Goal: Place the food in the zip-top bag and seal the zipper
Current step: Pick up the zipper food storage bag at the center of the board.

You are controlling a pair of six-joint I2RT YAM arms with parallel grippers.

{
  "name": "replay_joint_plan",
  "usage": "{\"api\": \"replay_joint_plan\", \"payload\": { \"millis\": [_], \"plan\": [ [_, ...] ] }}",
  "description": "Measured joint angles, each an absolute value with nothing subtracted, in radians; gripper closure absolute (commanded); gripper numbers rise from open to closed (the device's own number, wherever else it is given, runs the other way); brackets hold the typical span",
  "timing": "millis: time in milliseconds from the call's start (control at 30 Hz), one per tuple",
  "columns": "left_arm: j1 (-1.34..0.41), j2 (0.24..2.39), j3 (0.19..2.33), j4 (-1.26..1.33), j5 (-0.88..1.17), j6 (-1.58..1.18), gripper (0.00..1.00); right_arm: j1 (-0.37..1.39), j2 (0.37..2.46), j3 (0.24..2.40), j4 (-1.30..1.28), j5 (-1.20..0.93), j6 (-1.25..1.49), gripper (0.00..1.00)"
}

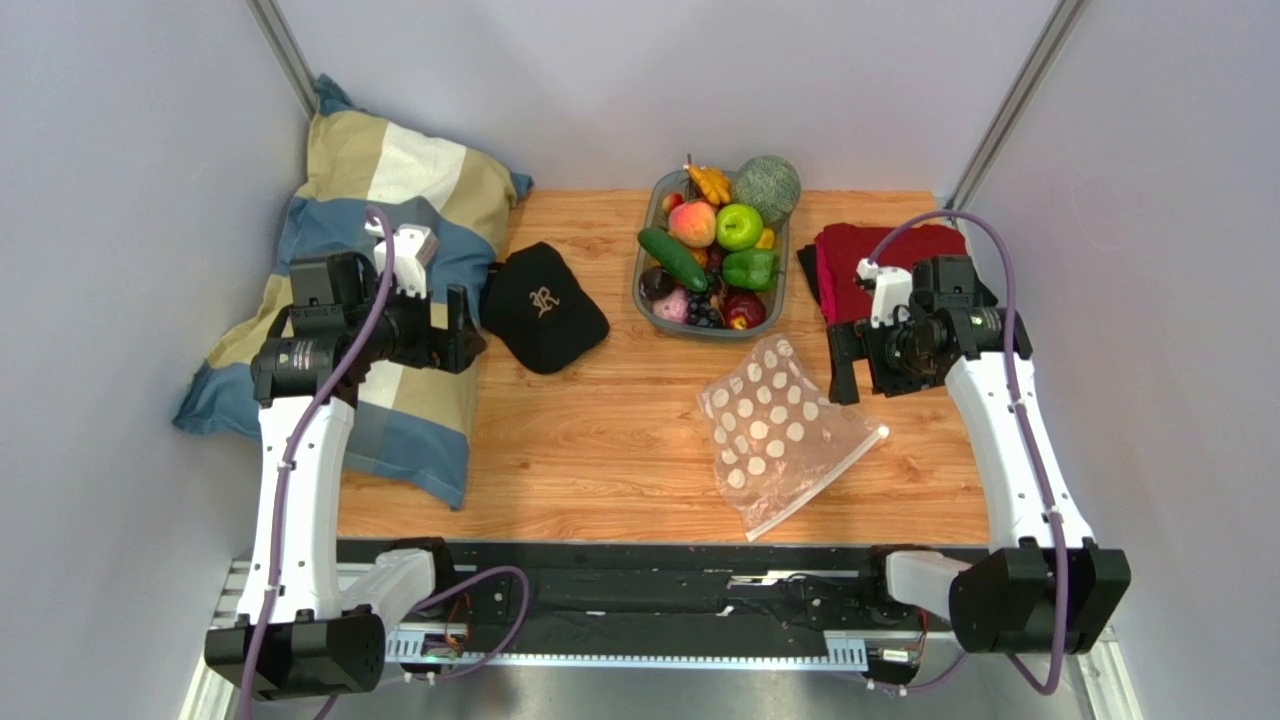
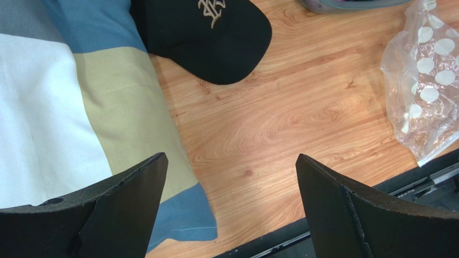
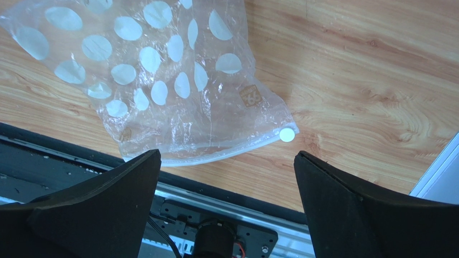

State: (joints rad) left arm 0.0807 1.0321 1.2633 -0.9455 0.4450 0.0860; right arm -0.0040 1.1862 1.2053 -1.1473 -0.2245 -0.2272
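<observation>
The clear zip-top bag (image 1: pixel 781 431) with white dots lies flat on the wooden table, right of centre. It also shows in the right wrist view (image 3: pixel 161 80) and the left wrist view (image 2: pixel 425 80). Its zipper (image 3: pixel 226 152) runs along the near edge and ends at a white slider (image 3: pixel 287 134). The food lies in a grey tray (image 1: pixel 649 285) at the back: apple, peach, cucumber, pepper and others. My left gripper (image 2: pixel 231 177) is open and empty, high over the pillow's edge. My right gripper (image 3: pixel 226 177) is open and empty, high above the table, right of the bag.
A striped pillow (image 1: pixel 361 300) covers the left side of the table. A black cap (image 1: pixel 543 306) lies beside it. A folded red cloth (image 1: pixel 864 255) lies at the back right. Grey walls close in both sides.
</observation>
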Motion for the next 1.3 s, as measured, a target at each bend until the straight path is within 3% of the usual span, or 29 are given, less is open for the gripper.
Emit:
{"api": "replay_joint_plan", "payload": {
  "millis": [533, 800, 900, 1100, 1133, 1300],
  "plan": [
    [0.081, 1.002, 1.263, -0.945, 0.537, 0.131, 0.01, -0.004, 1.415, 1.19, -1.195, -0.201, -0.346, 0.0],
    [0.075, 0.997, 1.26, -0.945, 0.648, 0.164, 0.01, -0.004, 1.582, 1.184, -1.169, -0.215, -0.369, 0.05],
    [0.06, 0.995, 1.241, -0.945, 0.682, 0.185, 0.04, -0.004, 1.639, 1.184, -1.159, -0.237, -0.381, 0.16],
    [0.025, 0.989, 1.194, -0.945, 0.725, 0.242, 0.09, -0.004, 1.699, 1.187, -1.171, -0.326, -0.422, 0.78],
    [0.019, 0.986, 1.187, -0.945, 0.73, 0.255, 0.09, -0.004, 1.7, 1.19, -1.18, -0.348, -0.425, 0.98],
    [-0.059, 0.961, 1.179, -0.945, 0.735, 0.318, 0.09, -0.004, 1.696, 1.222, -1.238, -0.462, -0.441, 1.0]
  ]
}}
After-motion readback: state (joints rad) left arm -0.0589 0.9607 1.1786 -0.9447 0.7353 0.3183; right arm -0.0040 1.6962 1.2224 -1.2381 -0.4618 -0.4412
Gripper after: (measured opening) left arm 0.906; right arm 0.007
